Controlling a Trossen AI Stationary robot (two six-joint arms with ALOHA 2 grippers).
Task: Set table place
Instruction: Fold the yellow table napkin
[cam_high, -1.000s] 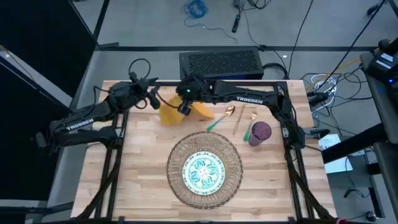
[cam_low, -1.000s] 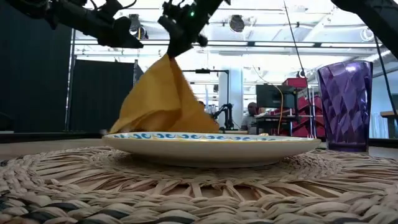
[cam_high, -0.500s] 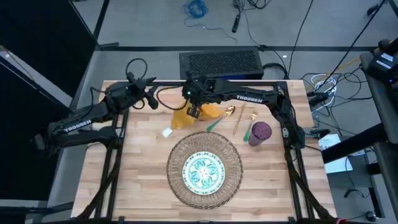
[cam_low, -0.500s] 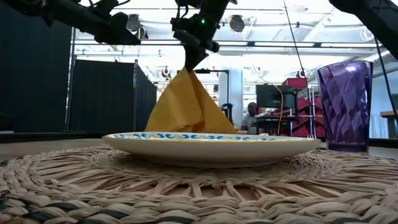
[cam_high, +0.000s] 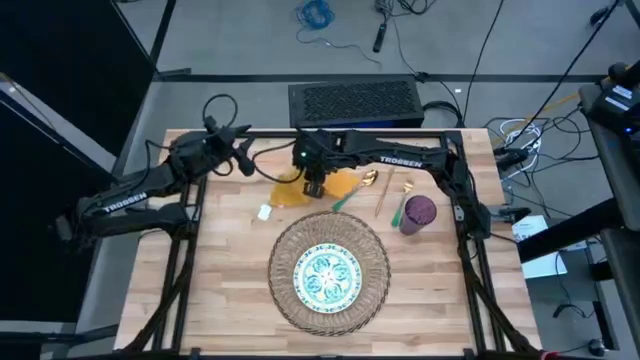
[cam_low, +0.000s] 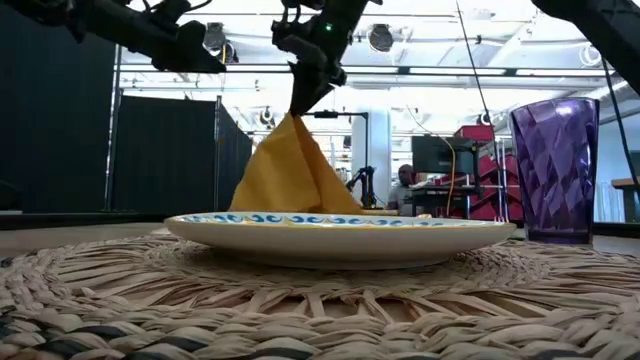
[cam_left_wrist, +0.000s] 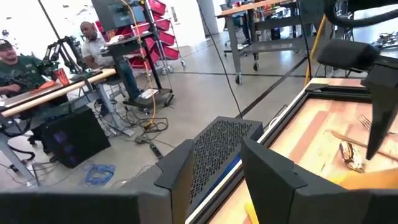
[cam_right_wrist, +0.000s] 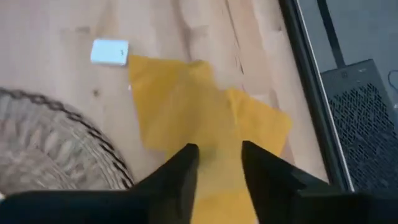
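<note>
Napkin (cam_high: 320, 187) first: your mustard-yellow cloth sits on the far middle of the tabletop (cam_high: 225, 270), just beyond the woven mat (cam_high: 372, 287), and it is pinched at its peak by the right gripper (cam_high: 312, 187), whose fingers are closed on the fabric. In the low view the napkin hangs from that grip as a tent, its lower edges spread toward the wood. The right wrist view shows the cloth lying partly unfolded between and beyond the two fingers, with a small white tag (cam_right_wrist: 110, 51) beside it on the planks. The mat carries the blue-green plate (cam_high: 326, 277) at its centre. To the right of the napkin lie the gold cutlery pieces (cam_high: 383, 190), two with green handles, and the purple cup (cam_high: 419, 212) stands near them, close to the mat's far right edge. Your left gripper (cam_high: 243, 160) waits above the far left of the tabletop, its fingers slightly apart and holding nothing. You appear to be in the napkin step: the cloth is lifted but not yet placed. The next move likely calls for carrying it clear of the spoon and laying it flat beside or on the mat; watch that the trailing corner does not drag the cutlery or fold under.
</note>
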